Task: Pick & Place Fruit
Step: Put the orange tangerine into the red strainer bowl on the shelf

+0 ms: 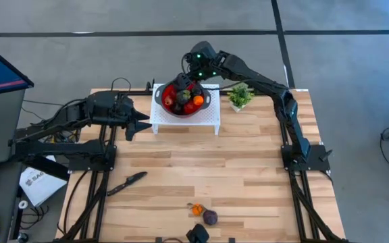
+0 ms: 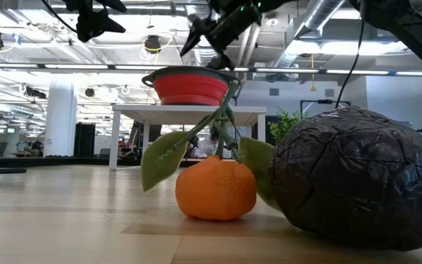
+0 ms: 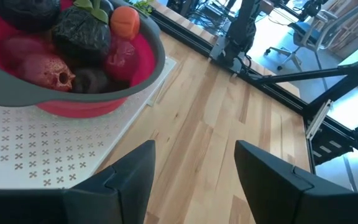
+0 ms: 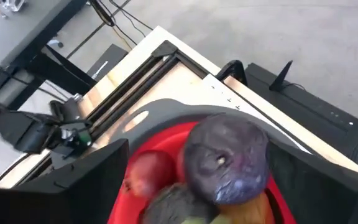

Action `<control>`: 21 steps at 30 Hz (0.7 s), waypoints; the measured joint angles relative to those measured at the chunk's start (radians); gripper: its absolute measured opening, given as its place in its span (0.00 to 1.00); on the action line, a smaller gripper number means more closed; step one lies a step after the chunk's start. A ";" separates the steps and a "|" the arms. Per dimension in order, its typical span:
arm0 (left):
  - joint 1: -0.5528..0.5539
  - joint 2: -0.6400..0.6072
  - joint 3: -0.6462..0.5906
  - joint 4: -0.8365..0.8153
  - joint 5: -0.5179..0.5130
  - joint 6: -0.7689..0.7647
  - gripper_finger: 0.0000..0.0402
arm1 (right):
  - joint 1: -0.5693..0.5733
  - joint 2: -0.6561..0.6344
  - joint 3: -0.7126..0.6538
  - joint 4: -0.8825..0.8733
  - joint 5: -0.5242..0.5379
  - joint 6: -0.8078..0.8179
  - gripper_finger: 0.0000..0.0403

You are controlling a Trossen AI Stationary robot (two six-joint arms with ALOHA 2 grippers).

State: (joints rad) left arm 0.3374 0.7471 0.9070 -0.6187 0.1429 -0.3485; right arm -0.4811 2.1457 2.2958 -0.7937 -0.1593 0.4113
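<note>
Purple fruit (image 4: 226,160) between right jaws (image 4: 197,180), atop red bowl (image 4: 160,146)

orange fruit (image 2: 216,188) (leafy) touching dark fruit (image 2: 357,176), red bowl (image 2: 190,86) behind

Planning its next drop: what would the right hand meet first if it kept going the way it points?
Probably the purple fruit heaped in the red bowl; the right hand, open, hangs directly above it.
</note>
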 joint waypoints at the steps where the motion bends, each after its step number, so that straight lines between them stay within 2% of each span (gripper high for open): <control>1: 0.000 0.000 0.000 0.000 0.000 0.000 0.53 | 0.005 -0.001 0.027 -0.033 0.006 -0.003 0.92; 3: 0.000 0.000 0.000 0.000 0.000 0.000 0.53 | 0.024 -0.005 0.063 -0.079 0.027 -0.013 0.90; 6: 0.000 0.000 0.000 -0.001 0.000 0.002 0.53 | 0.065 -0.052 0.036 -0.129 0.080 -0.014 0.88; 12: 0.000 0.000 0.000 -0.001 0.001 0.003 0.53 | 0.220 -0.103 0.039 -0.320 0.334 0.031 0.82; 14: 0.000 0.000 0.000 -0.002 0.001 0.009 0.53 | 0.286 -0.100 0.038 -0.408 0.388 0.071 0.79; 21: 0.000 0.000 0.000 -0.003 0.067 0.064 0.53 | 0.524 -0.049 0.031 -0.632 0.420 0.319 0.74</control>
State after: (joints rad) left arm 0.3374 0.7467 0.9070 -0.6220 0.2100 -0.2840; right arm 0.0432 2.0962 2.3266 -1.4253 0.2611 0.7306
